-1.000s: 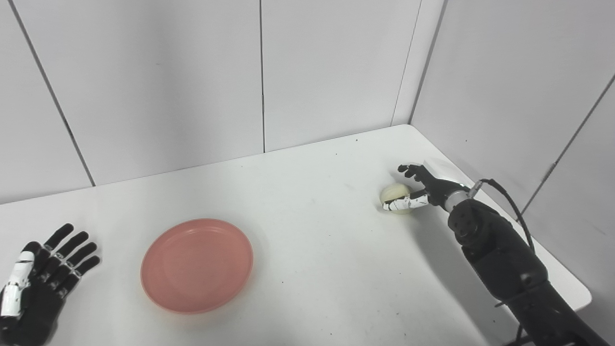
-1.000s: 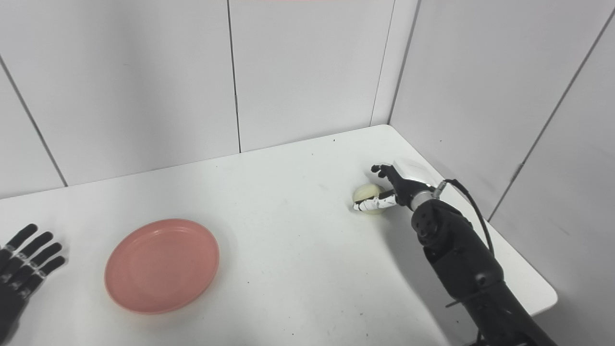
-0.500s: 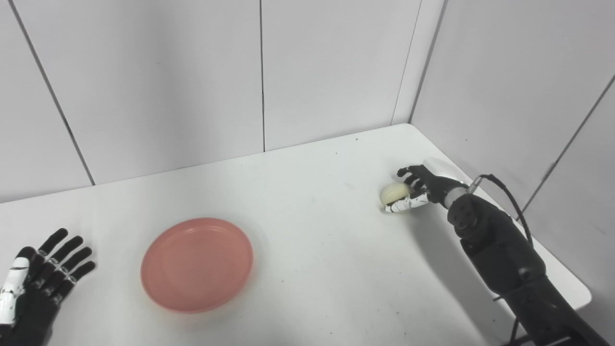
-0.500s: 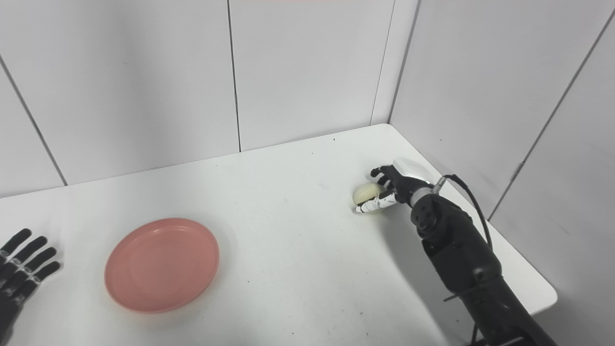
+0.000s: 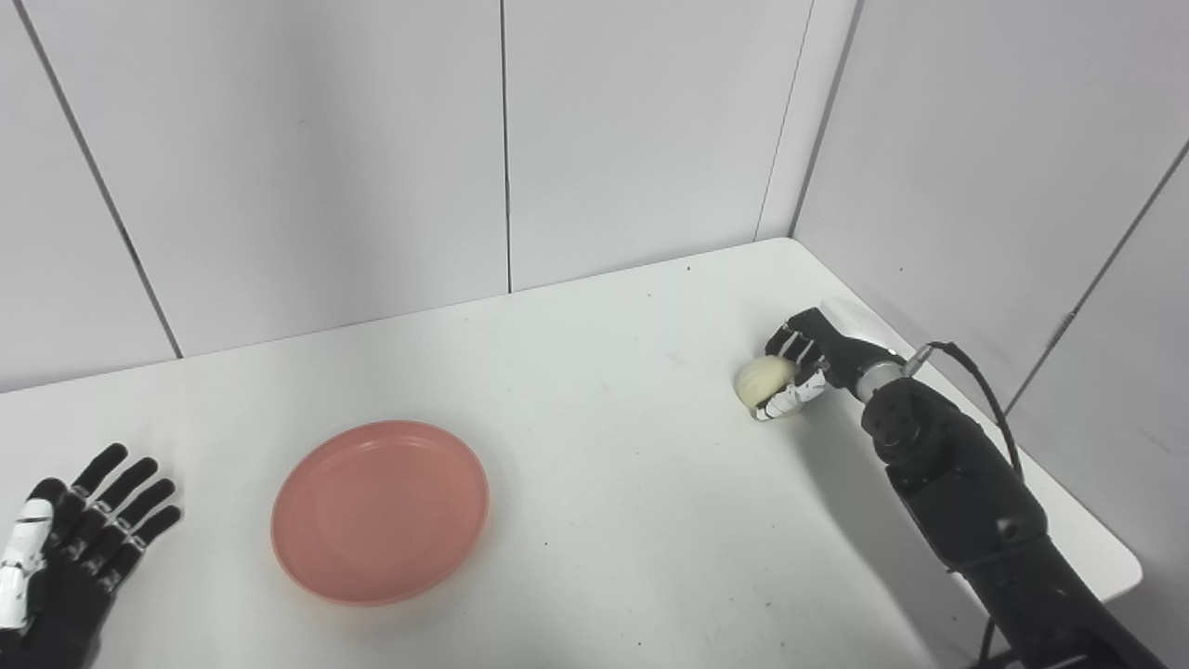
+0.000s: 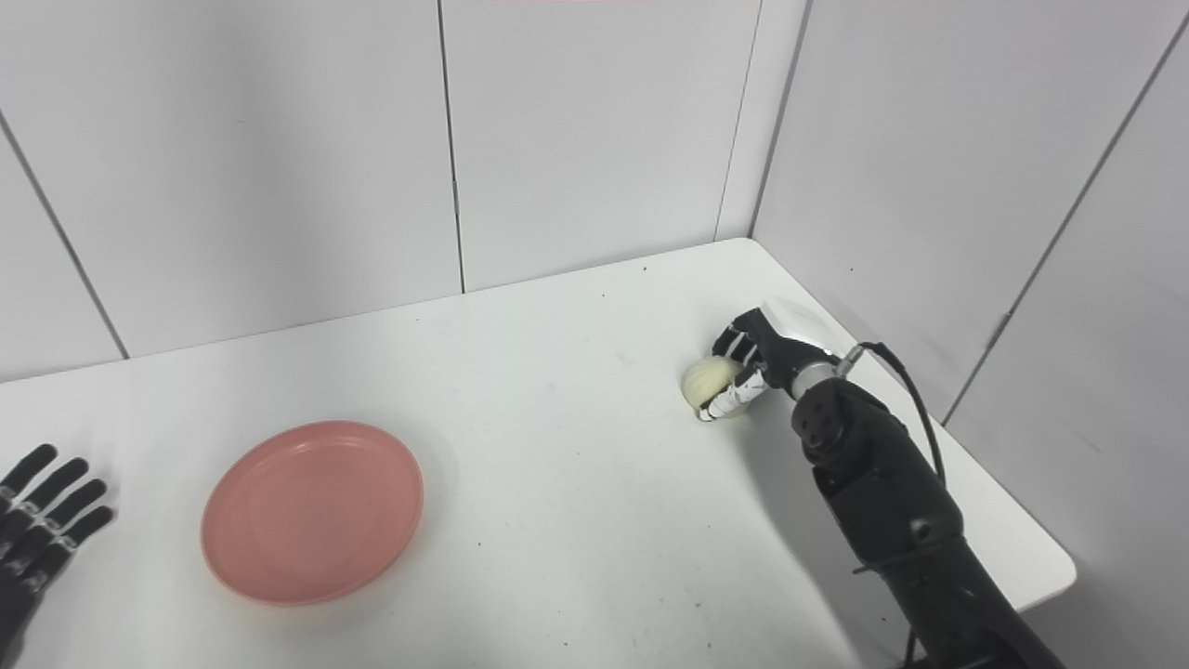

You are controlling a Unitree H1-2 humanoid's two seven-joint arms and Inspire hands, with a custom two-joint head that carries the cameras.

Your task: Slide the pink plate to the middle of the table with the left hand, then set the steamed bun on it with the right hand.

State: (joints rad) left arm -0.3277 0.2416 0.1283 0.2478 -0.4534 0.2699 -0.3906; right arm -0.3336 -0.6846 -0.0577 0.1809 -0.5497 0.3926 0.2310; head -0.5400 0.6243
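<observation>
Fingers [image 5: 790, 346] curled round steamed bun [image 5: 760, 379] — right hand [image 5: 806, 360]

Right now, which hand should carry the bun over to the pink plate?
The right hand. Its fingers are wrapped around the steamed bun, while the left hand lies open to the left of the pink plate, far from it.
</observation>
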